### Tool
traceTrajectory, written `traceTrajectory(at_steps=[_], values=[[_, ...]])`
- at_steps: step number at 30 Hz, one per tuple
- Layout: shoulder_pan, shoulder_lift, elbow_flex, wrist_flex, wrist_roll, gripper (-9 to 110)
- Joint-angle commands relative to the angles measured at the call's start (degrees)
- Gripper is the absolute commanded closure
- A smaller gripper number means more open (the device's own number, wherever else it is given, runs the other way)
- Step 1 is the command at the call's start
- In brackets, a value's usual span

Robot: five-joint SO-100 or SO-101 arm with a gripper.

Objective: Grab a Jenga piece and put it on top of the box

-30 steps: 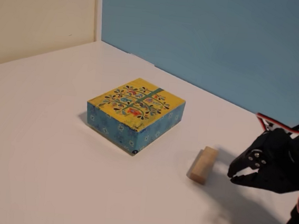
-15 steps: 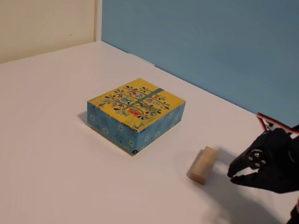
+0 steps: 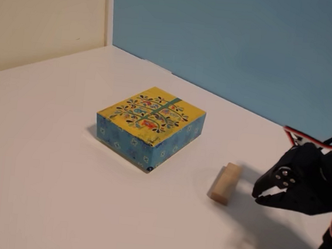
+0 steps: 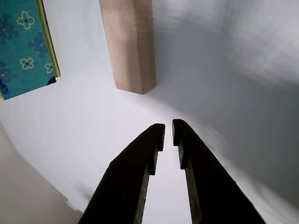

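Observation:
The Jenga piece (image 3: 225, 182) is a small pale wooden block lying flat on the white table, right of the box (image 3: 151, 123). The box has a yellow top with a tree pattern and blue patterned sides. My black gripper (image 3: 257, 196) hovers low just right of the block, a short gap away, not touching it. In the wrist view the Jenga piece (image 4: 128, 42) lies ahead of the gripper (image 4: 168, 130), slightly left of its line. The jaws stand nearly together with only a thin slit and nothing between them. The box's blue side (image 4: 23, 46) shows at the upper left.
A white table (image 3: 50, 166) carries everything. A blue wall (image 3: 238, 43) stands behind and a cream wall (image 3: 41, 12) at the left. Red and black cables (image 3: 305, 140) loop over the arm at the right edge.

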Motion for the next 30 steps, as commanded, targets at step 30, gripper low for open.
traceTrajectory(at_steps=[30], values=[[1.1,-2.7,-4.1,-0.4,1.4,101]])
